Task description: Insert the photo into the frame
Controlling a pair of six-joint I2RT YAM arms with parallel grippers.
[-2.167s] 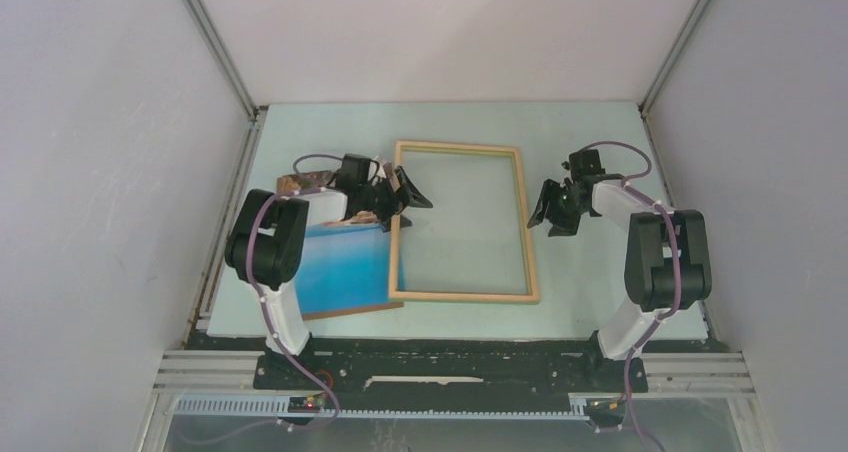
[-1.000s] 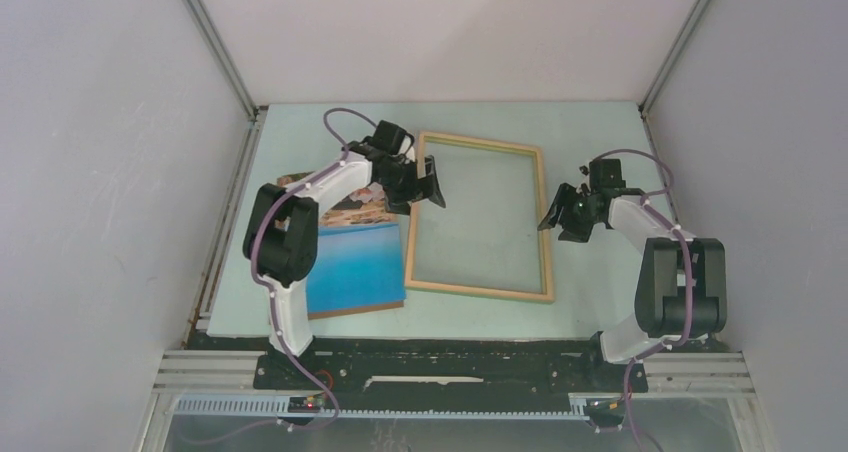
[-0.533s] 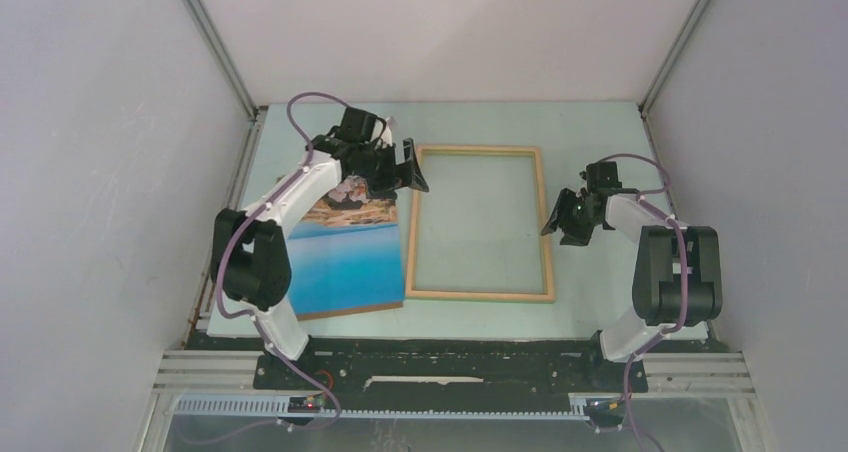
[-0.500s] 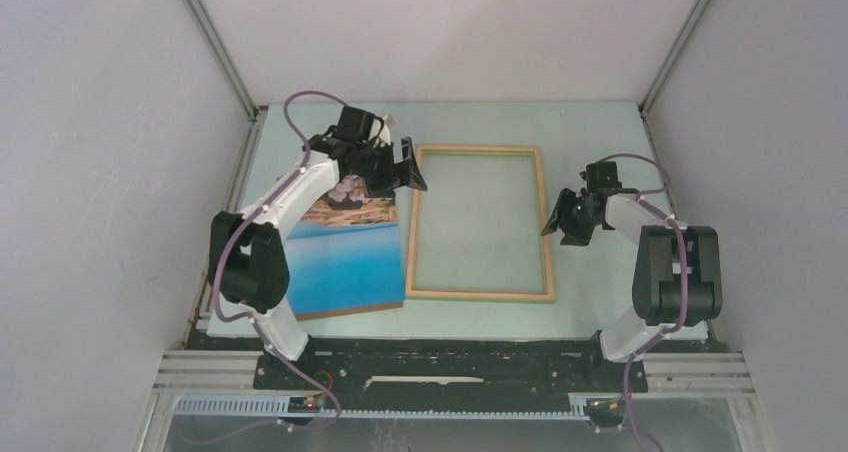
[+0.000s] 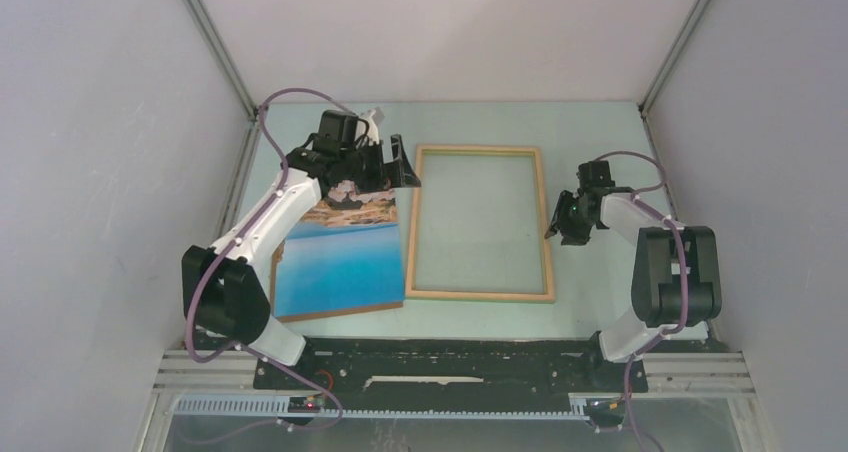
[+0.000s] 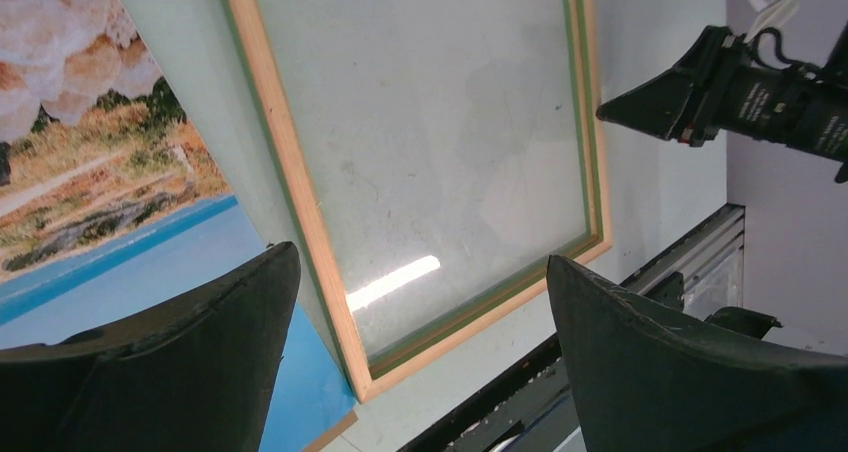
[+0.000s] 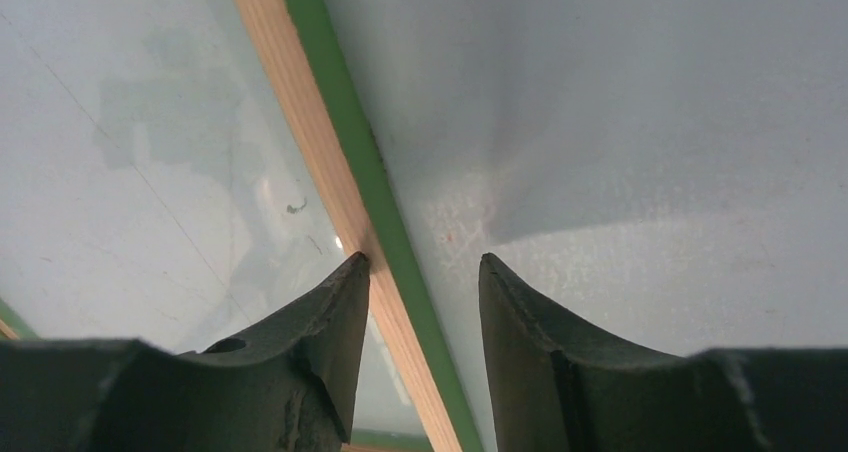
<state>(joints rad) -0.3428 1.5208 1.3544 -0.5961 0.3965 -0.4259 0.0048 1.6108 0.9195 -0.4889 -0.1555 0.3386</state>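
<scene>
The frame [image 5: 480,294] lies flat on the table, light wood face up, with a green outer edge [image 7: 340,122]. Left of it lies the photo [image 5: 340,262], picture side up, cliffs at the far end, its right edge against the frame's left rail [image 6: 290,182]. My left gripper [image 5: 402,164] hovers wide open and empty above the frame's far left corner [image 6: 422,255]. My right gripper [image 5: 557,219] straddles the frame's right rail [image 7: 423,259]. Its left finger [image 7: 330,322] touches the wooden inner edge, while its right finger [image 7: 530,332] stands a little off the green edge.
The pale green table [image 5: 590,282] is boxed in by grey walls at the left, back and right. A black rail [image 5: 450,357] carrying the arm bases runs along the near edge. The photo's near left corner lies well in from the table's left edge.
The frame was pushed right and squared up. My left gripper has risen off the frame's left rail. My right gripper's jaws have narrowed around the right rail.
</scene>
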